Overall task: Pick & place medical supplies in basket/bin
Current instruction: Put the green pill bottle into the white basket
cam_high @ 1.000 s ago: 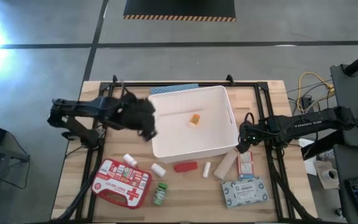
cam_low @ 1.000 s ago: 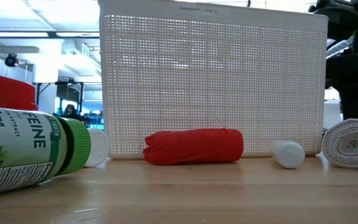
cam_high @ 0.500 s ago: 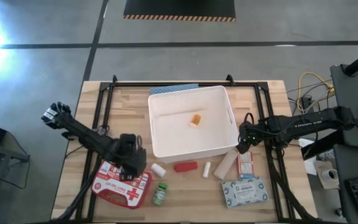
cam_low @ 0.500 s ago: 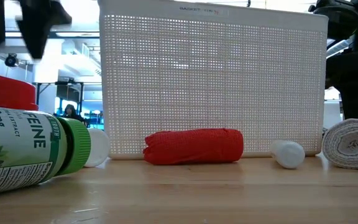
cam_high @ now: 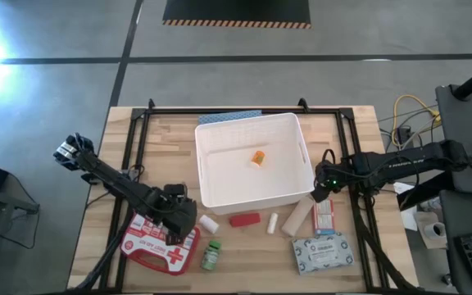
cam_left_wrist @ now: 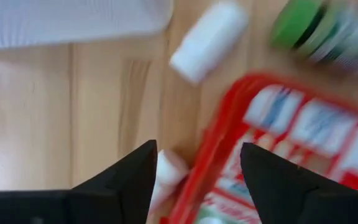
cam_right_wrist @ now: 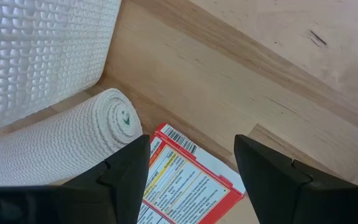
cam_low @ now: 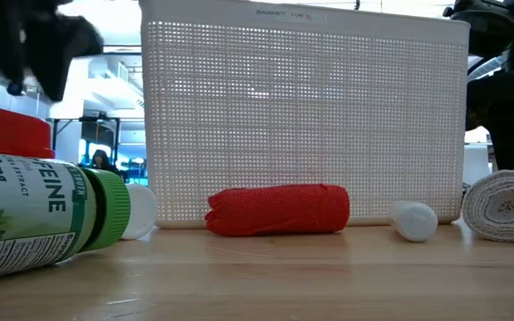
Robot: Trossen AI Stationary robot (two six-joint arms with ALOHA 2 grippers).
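Your white basket (cam_high: 252, 171) fills the centre of the high view, rim fully in sight, one small orange item (cam_high: 257, 157) lying inside near its middle; in the low view its mesh wall (cam_low: 306, 125) blocks everything behind it. Below and left of it the red first-aid case (cam_high: 161, 242) lies flat, its upper edge covered by the left gripper (cam_high: 179, 218), which sits over the case's top right corner. In the left wrist view the fingers (cam_left_wrist: 126, 180) stand apart with a small white roll (cam_left_wrist: 168, 171) and the case's red rim (cam_left_wrist: 211, 146) between them, but the picture is smeared, so you cannot tell whether either is touched or gripped. Lower right, the pale patterned pack (cam_high: 324, 251) lies whole; above it the red-white box (cam_high: 325, 216) and a large white roll (cam_high: 298, 217) lie side by side, the roll against the basket's corner. The right gripper (cam_high: 321, 185) hangs just beside that corner, fingers (cam_right_wrist: 124, 168) parted over roll and box, holding nothing. Along the basket's lower edge: the red tube (cam_high: 244, 219), a white roll (cam_high: 210, 223), a smaller white piece (cam_high: 273, 222). The green bottle (cam_high: 211, 255) sits below these, cut off at the low view's left edge.
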